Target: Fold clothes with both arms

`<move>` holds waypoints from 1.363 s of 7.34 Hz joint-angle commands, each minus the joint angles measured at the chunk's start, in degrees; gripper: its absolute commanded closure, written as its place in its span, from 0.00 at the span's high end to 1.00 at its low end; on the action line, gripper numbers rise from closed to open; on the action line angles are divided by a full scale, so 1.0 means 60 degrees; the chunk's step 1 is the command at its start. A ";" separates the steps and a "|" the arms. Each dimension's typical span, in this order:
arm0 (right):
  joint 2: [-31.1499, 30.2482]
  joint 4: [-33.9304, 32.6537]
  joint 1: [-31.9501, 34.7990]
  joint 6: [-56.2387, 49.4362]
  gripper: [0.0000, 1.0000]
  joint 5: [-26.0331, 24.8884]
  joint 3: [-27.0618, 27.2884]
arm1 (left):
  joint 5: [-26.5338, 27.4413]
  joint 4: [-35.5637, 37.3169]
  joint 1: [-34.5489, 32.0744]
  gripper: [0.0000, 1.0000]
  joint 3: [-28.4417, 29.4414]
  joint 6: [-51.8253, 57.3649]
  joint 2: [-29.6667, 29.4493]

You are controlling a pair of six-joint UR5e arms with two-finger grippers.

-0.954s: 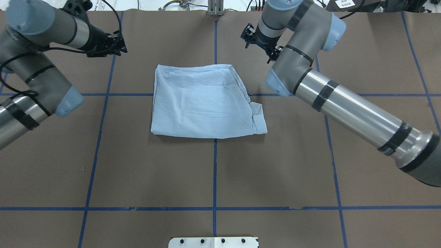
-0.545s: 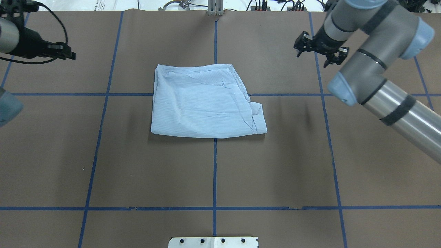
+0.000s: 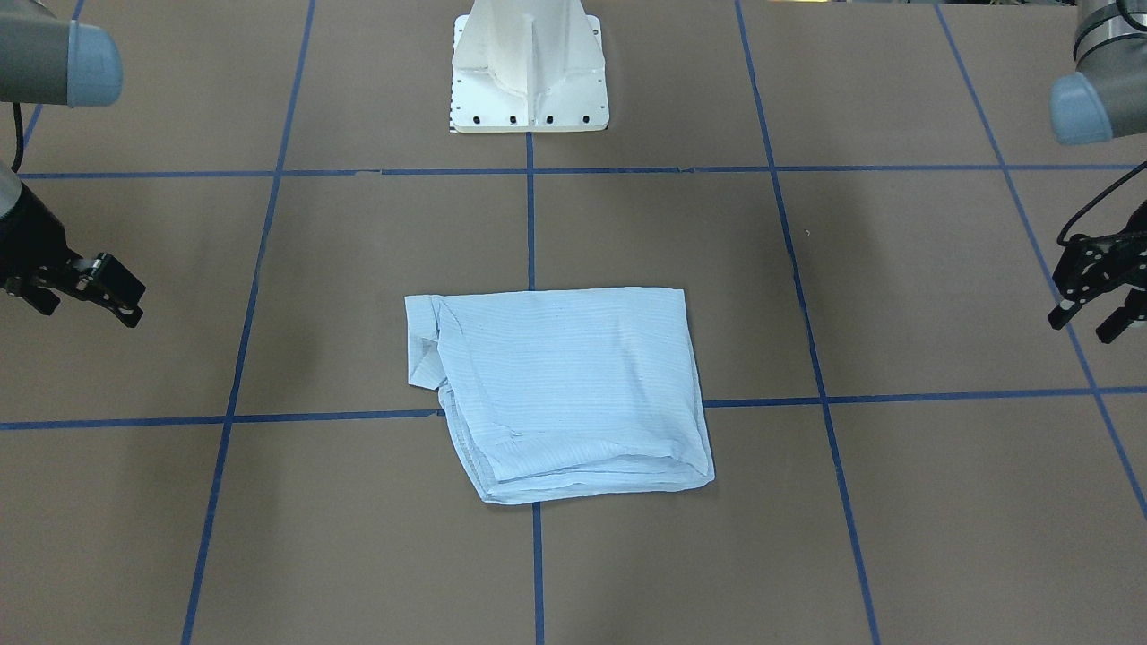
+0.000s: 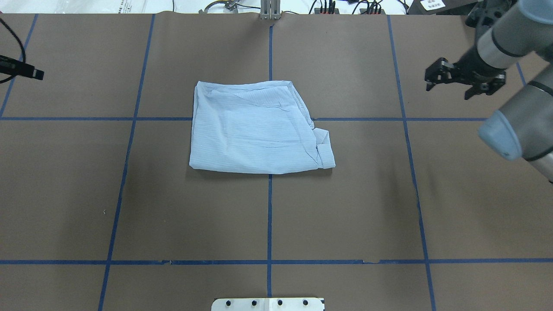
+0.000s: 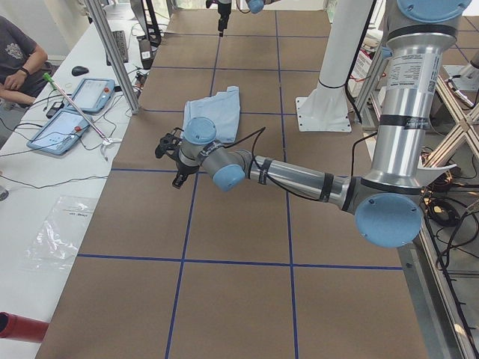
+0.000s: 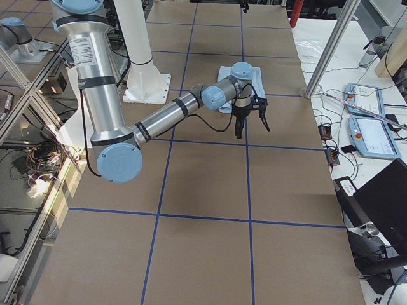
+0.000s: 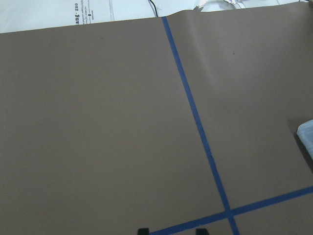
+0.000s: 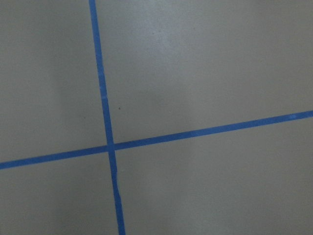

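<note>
Shirt (image 4: 255, 129): light blue, folded into a rough rectangle, lying flat near the middle of the brown surface (image 4: 173, 216). It covers a crossing of the blue tape lines (image 4: 269, 216). In the overhead view a small folded flap (image 4: 325, 149) sticks out at its lower right corner; layered edges show along the far side.

Left claw (image 3: 1082, 327): fingers spread, nothing between them. It hangs above bare surface, well apart from the shirt, out toward the left end. In the overhead view only its tip shows at the frame's edge. The left wrist camera shows brown surface, a tape crossing and a sliver of the shirt at the right edge.

Right claw (image 4: 449, 88): released, fingers apart, empty. It hangs above bare surface, well apart from the shirt, toward the right end. The right wrist camera shows only surface and a tape crossing.

White pedestal base (image 3: 529, 81) stands on the robot's side of the shirt.
</note>
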 commanded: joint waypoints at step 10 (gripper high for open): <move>-0.2793 -0.0028 0.3238 -0.6455 1.00 0.1402 -0.0560 | -0.0981 0.1896 -0.1940 1.00 0.0071 0.2944 0.0927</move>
